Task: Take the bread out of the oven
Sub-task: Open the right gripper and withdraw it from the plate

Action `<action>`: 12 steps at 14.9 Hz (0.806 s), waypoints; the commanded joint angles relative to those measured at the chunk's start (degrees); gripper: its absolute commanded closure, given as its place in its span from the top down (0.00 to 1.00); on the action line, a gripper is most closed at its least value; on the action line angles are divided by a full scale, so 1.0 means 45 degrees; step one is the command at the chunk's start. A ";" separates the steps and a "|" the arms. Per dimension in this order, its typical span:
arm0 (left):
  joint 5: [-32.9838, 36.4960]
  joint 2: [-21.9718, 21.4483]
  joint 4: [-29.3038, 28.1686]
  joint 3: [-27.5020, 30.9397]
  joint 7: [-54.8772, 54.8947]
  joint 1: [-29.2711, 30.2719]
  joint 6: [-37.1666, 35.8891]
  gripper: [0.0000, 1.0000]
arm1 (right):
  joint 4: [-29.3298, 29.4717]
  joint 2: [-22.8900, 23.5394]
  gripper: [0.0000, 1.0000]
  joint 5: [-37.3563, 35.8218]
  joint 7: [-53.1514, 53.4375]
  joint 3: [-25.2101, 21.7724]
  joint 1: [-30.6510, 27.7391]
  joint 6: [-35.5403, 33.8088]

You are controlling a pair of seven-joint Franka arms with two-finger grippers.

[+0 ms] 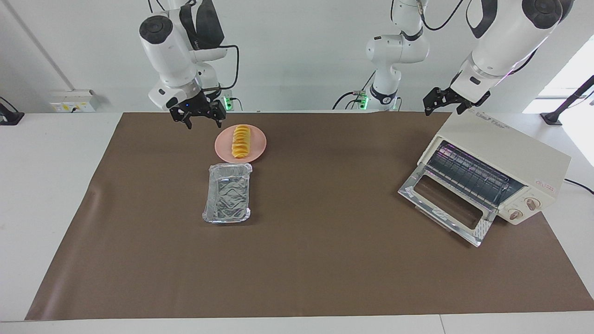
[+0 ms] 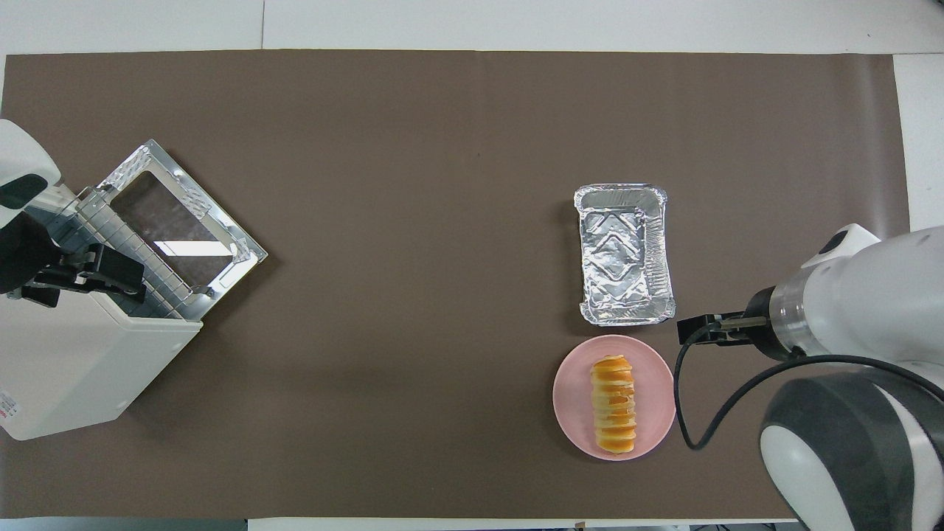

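The bread point(image 1: 241, 141) lies on a round pink plate point(image 1: 222, 147) toward the right arm's end of the table; it also shows in the overhead view point(image 2: 613, 404). The oven point(image 1: 506, 153) stands toward the left arm's end with its glass door point(image 1: 445, 204) dropped open, and its wire rack point(image 1: 468, 174) is bare. My right gripper point(image 1: 202, 121) is open and empty, in the air beside the plate. My left gripper point(image 1: 443, 110) is open and empty, over the oven's top; it also shows in the overhead view point(image 2: 118, 273).
An empty rectangular foil tray point(image 1: 227, 192) lies on the brown mat point(image 1: 325, 260), just farther from the robots than the plate. The oven has two round knobs point(image 1: 524, 208) beside its opening. A white table edge surrounds the mat.
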 commanded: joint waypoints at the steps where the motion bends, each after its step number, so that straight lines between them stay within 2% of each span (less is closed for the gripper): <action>1: -0.0076 -0.0311 -0.0404 -0.0033 0.0109 0.0102 0.0302 1.00 | 0.2632 0.0925 1.00 -0.0217 -0.0617 0.0120 -0.1190 -0.1742; 3: -0.0076 -0.0311 -0.0404 -0.0033 0.0109 0.0102 0.0302 1.00 | 0.4023 0.1649 1.00 -0.0178 -0.1122 0.0100 -0.1544 -0.2351; 4: -0.0076 -0.0311 -0.0404 -0.0052 0.0109 0.0102 0.0302 1.00 | 0.4241 0.1787 1.00 -0.0178 -0.1222 0.0100 -0.1642 -0.2372; 12: -0.0076 -0.0311 -0.0404 -0.0033 0.0109 0.0102 0.0302 1.00 | 0.4965 0.2510 1.00 -0.0256 -0.1984 0.0061 -0.2189 -0.2919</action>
